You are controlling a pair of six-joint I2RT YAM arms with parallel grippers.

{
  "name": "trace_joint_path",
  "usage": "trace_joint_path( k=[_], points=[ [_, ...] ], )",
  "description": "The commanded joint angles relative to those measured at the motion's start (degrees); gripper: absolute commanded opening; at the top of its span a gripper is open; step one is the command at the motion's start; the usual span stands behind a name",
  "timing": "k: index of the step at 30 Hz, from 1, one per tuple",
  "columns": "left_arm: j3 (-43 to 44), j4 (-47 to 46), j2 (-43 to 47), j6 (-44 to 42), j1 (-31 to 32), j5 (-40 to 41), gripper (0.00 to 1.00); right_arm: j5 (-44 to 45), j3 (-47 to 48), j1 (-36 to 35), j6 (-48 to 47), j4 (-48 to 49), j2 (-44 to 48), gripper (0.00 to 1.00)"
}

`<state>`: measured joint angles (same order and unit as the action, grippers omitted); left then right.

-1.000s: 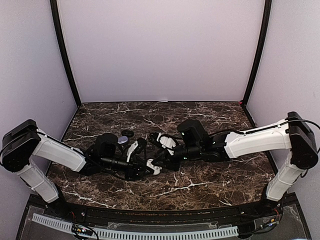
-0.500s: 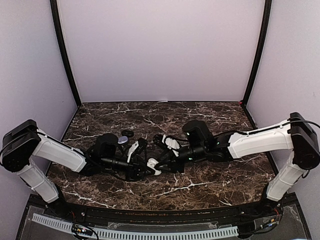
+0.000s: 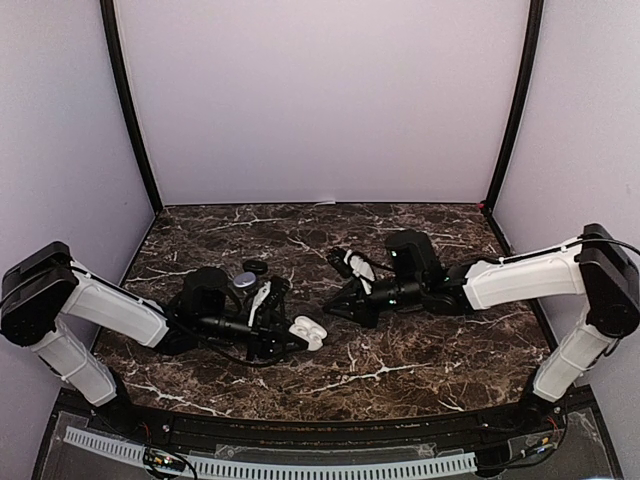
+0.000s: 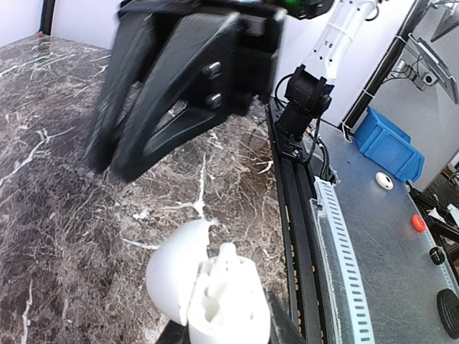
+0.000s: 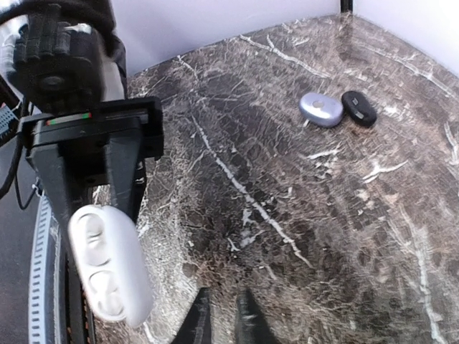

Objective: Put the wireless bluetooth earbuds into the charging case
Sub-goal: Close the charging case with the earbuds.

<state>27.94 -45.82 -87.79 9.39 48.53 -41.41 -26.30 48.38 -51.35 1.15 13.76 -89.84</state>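
left fingers (image 5: 133,175) clamp the open white charging case (image 4: 215,294) | right fingers (image 4: 172,86) narrow, tips nearly touching | only right wrist shows its two sockets, plus a grey case (image 5: 320,110) at upper right

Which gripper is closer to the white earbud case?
Left. The left gripper holds the white case; the right gripper hovers apart from it, off to its right.

We see a polished tabletop (image 3: 420,350), dark brown marble in look, veined white. The charging case (image 5: 111,265) is smooth, glossy white plastic. At one o'clock in the right wrist view, a silver oval case (image 5: 320,109) shows a satin metallic sheen; the black oval piece (image 5: 358,107) beside it looks smooth and faintly shiny. The walls (image 3: 320,100) are matt.
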Motion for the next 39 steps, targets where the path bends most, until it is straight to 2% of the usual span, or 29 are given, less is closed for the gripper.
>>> trace_joint_path(
  k=[1, 3, 11, 29, 33, 39],
  points=[
    [-0.74, -4.28, 1.78, -1.57, 0.31, -3.16, 0.15, -4.06, 4.25, -0.28, -0.68, 0.15, -5.62, 0.04],
    [-0.25, -3.59, 1.58, -1.81, 0.33, -3.12, 0.15, -6.67, 4.65, -0.73, -1.12, 1.22, -6.56, 0.0],
    [0.08, -3.76, 0.89, -2.18, 0.43, -3.15, 0.15, -13.82, 6.43, -3.22, -4.57, 0.12, -8.52, 0.0],
    [0.72, -2.4, 0.12, -1.84, 0.45, -2.1, 0.14, -14.89, 1.51, -6.39, -6.92, 0.74, -0.78, 0.02],
    [-0.26, -4.8, 0.29, -1.82, 0.51, -3.63, 0.15, -16.53, 1.0, -6.48, -6.31, 1.23, 0.28, 0.07],
    [-1.64, -6.32, 1.34, -4.82, 0.6, -7.58, 0.14, -19.27, -2.55, -3.41, -1.46, 5.44, 3.75, 0.29]
  ],
)
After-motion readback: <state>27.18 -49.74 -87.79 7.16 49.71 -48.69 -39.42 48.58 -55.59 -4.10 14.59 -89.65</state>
